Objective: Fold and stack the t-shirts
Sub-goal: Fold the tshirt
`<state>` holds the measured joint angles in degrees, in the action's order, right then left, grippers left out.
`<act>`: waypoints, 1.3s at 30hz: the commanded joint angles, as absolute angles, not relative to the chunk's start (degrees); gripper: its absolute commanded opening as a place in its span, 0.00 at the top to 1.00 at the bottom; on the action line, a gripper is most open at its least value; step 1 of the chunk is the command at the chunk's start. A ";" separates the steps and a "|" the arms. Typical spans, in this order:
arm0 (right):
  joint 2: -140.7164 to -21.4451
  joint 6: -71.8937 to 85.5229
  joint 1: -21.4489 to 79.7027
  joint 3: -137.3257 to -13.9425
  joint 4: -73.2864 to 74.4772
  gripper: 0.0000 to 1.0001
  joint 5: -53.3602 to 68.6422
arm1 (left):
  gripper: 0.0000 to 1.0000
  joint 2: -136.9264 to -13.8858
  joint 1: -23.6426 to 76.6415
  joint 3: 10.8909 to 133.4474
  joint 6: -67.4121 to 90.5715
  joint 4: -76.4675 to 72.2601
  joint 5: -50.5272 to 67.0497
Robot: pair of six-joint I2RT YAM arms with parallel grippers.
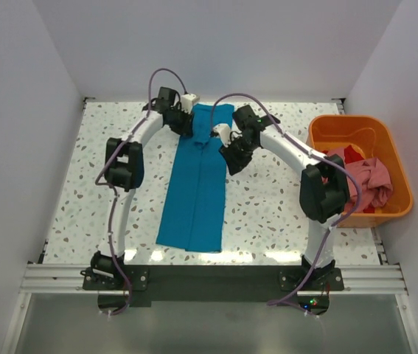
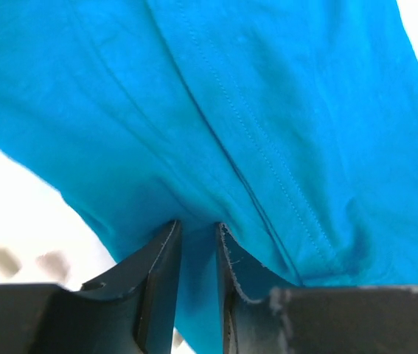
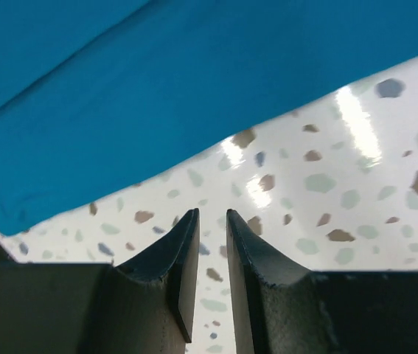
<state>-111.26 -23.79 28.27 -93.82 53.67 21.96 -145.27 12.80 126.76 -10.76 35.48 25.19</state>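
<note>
Step in hand, by the look of it: crosswise fold on the teal t-shirt. Narrowed into a long strip, flat mid-bench, running 12 to 6 o'clock in the top view. Not yet halved, nothing stacked.

Left gripper: opening at the teal cloth at the strip's far end, 12 o'clock side, left corner. The wrist view shows the jaws apart with cloth beneath them.

Right gripper: jaws a narrow slit apart, holding nothing, bare bench under the tips. Shirt edge at 12 o'clock of the tips in its wrist view, near but not touching. In the top view, moving fast just beside the strip's right edge, up toward the far end.

Next move, best guess:
- Widen the right jaws, shift onto the far right corner, and pinch.
- Lift both corners level and carry them toward 6 o'clock to halve the strip.
- Watch for a one-sided pull skewing the layers.

Remaining work: pink t-shirt and red t-shirt bunched in the orange tub at 3 o'clock, well apart from both grippers.
</note>
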 commanded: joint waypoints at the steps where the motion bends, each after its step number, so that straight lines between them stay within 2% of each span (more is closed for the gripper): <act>1: -115.04 -19.60 27.25 -99.73 48.17 0.75 17.85 | 0.69 -145.20 12.83 130.43 -4.84 28.40 26.55; 3: -117.32 -18.63 26.98 -102.55 46.50 0.75 16.79 | 0.64 -141.69 12.31 128.77 -3.78 24.63 25.58; 9: -126.20 -15.38 26.81 -112.41 45.01 0.78 13.54 | 0.60 -131.41 8.79 119.99 -4.57 23.55 26.80; 14: -131.73 -13.72 26.89 -116.10 42.63 0.78 13.36 | 0.59 -126.22 8.00 114.45 -9.49 29.52 32.69; 17: -134.46 -13.62 26.89 -117.59 41.93 0.78 12.75 | 0.61 -122.53 7.82 107.07 -9.32 29.36 34.19; 22: -141.15 -15.20 26.72 -122.42 43.07 0.82 5.55 | 0.62 -116.99 7.73 96.34 -9.49 27.25 34.54; 30: -145.45 -18.54 25.84 -127.08 39.29 0.84 -2.98 | 0.63 -113.12 7.74 87.20 -8.62 25.93 34.54; 39: -149.77 -19.16 25.40 -133.95 37.36 0.81 -5.89 | 0.64 -112.85 7.73 85.52 -7.82 25.66 33.22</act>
<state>-147.13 -18.13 26.06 -132.64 38.39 -2.44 -116.64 7.88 86.00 -8.34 27.59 33.10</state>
